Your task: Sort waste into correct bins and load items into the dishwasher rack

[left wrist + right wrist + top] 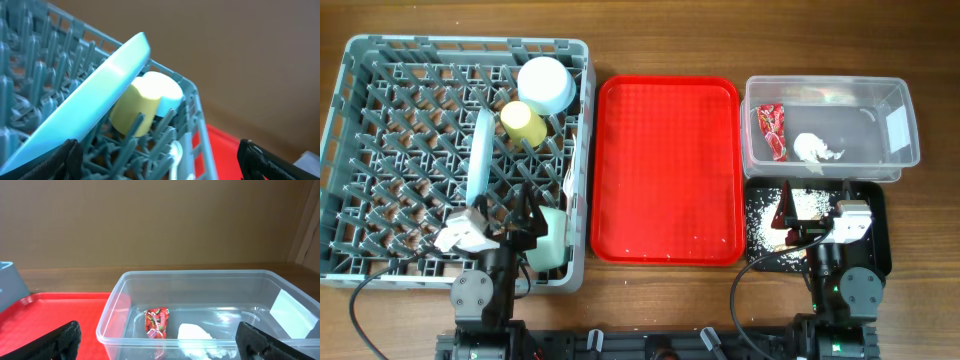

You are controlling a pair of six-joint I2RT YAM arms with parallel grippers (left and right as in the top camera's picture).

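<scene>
Counting two grippers, both with fingers spread wide, nothing held. Left gripper (525,215) over near right part of dishwasher rack (360,120); mint green bowl (552,242) just beside it on the right, pale blue plate (480,150) on edge just beyond. Right gripper (788,222) over black tray (875,200), rice scraps (765,215) scattered below and to its left, clear tub (905,110) just past the tray.

Holding in rack: one plate, one yellow cup (523,121) against plate, one pale blue small bowl (546,85) at far right corner, one mint green bowl, one white cutlery piece (175,150) by right wall, type unclear. Holding in clear tub: one red wrapper (772,130), one white tissue (815,148), near each other. One red serving tray (665,170) between rack and both bins.
</scene>
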